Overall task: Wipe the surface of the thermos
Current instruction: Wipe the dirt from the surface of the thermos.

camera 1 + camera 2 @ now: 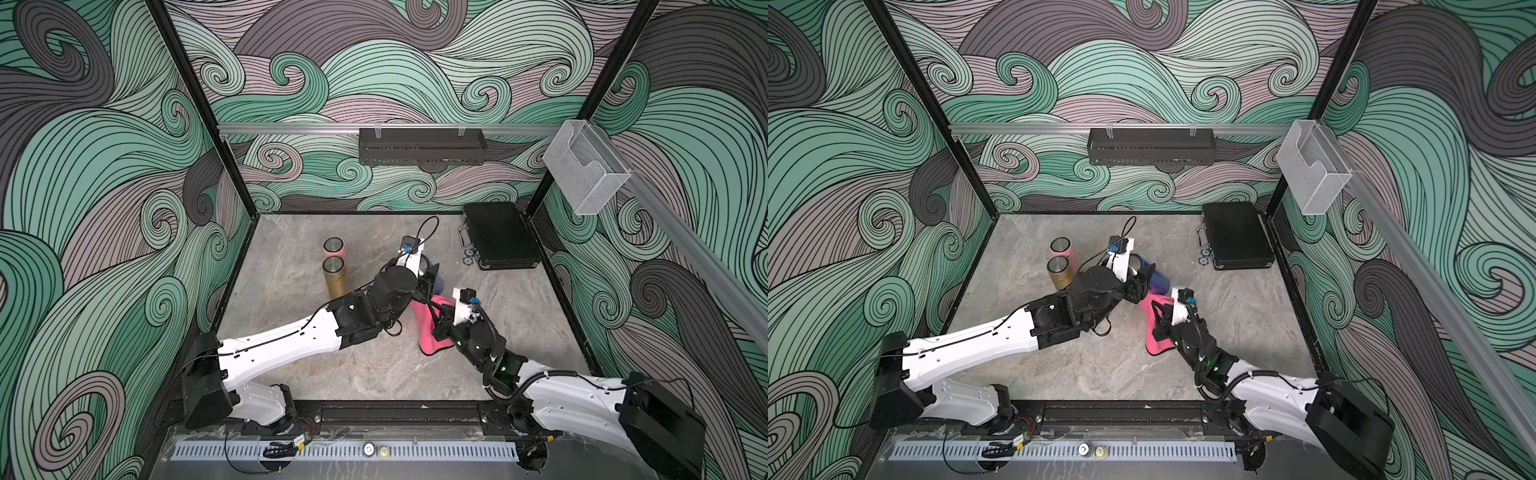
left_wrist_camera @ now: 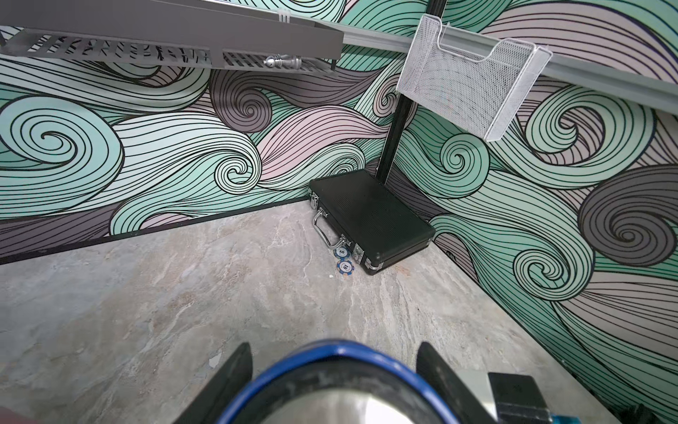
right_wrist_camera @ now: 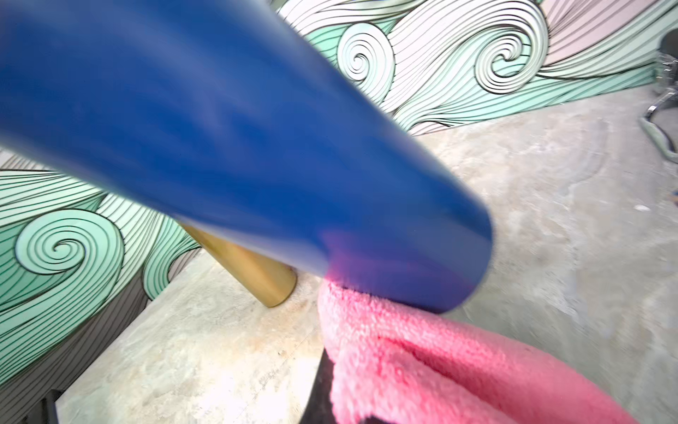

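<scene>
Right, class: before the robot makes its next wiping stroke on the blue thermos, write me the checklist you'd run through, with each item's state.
1. Grip of left jaws on blue thermos: ok.
2. Grip of right jaws on pink cloth: ok.
3. Cloth touching the thermos wall: ok.
4. Both gold thermos and pink thermos upright, apart from the blue one: ok.
5. Blue thermos base resting on table: no.

Three thermoses are counted: a pink thermos, a gold thermos and a blue thermos. One pink cloth, one black case, two poker chips, one black rack and one mesh basket are seen.
</scene>
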Action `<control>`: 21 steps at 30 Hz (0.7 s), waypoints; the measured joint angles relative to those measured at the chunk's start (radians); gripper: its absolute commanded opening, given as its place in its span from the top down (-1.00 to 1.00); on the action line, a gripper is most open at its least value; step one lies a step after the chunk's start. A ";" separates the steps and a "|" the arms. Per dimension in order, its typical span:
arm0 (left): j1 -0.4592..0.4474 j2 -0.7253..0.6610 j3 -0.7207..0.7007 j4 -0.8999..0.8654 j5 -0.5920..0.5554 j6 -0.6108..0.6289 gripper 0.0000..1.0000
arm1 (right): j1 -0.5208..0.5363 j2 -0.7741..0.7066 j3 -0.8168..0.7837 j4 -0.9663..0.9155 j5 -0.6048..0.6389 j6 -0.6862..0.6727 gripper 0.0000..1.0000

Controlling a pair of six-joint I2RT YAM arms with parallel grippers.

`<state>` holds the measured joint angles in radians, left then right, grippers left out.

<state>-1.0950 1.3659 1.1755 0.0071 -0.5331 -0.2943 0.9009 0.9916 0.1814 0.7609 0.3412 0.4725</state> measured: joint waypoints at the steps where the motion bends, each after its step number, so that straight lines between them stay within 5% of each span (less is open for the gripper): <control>1: 0.001 -0.003 0.000 -0.005 0.007 0.009 1.00 | 0.000 -0.034 -0.006 -0.014 0.011 -0.001 1.00; 12: 0.053 -0.074 -0.082 0.019 0.228 0.117 1.00 | -0.006 -0.467 0.021 -0.260 0.068 -0.027 1.00; 21: 0.059 -0.074 -0.124 0.045 0.441 0.177 1.00 | -0.008 -0.306 0.192 -0.256 -0.025 -0.014 1.00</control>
<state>-1.0363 1.2919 1.0515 0.0525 -0.0917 -0.1173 0.8932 0.6857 0.3729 0.5049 0.3164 0.4583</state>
